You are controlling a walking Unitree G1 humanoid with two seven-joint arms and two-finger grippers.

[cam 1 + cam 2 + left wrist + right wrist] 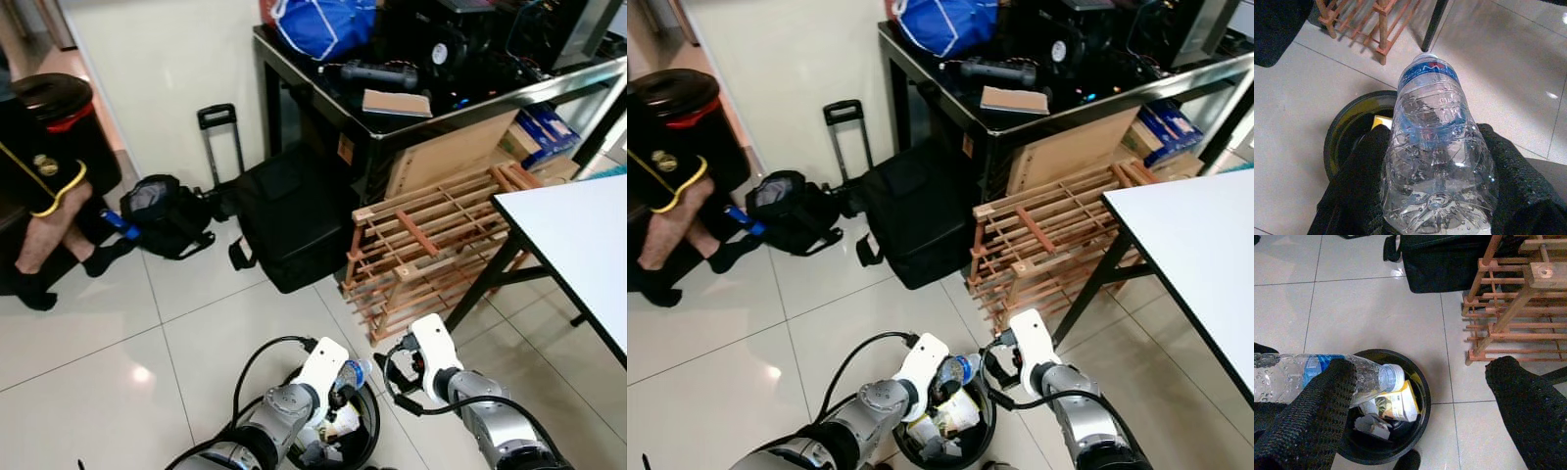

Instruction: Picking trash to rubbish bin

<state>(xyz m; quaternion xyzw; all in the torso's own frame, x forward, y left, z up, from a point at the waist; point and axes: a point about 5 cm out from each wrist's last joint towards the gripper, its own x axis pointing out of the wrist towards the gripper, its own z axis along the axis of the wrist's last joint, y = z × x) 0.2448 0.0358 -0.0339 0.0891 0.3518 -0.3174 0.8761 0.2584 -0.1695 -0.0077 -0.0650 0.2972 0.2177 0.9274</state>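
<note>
My left gripper (1432,164) is shut on a clear plastic water bottle (1435,142) with a blue label, and the bottle's cap end points away from the wrist. The bottle (955,369) hangs tilted just above the round black rubbish bin (987,424), which stands on the floor close in front of me. Inside the bin (1421,382) lie a yellow and white carton (1396,404) and some crumpled scraps. My right gripper (1420,369) is open beside the bin's right edge, its fingers (1525,401) spread wide with nothing between them.
A wooden slatted rack (431,240) leans just past the bin on the right. A white table (578,245) with black legs stands at right. A black bag (294,220), a backpack (162,211) and a cluttered black desk (392,108) lie ahead. A person (44,186) sits at far left.
</note>
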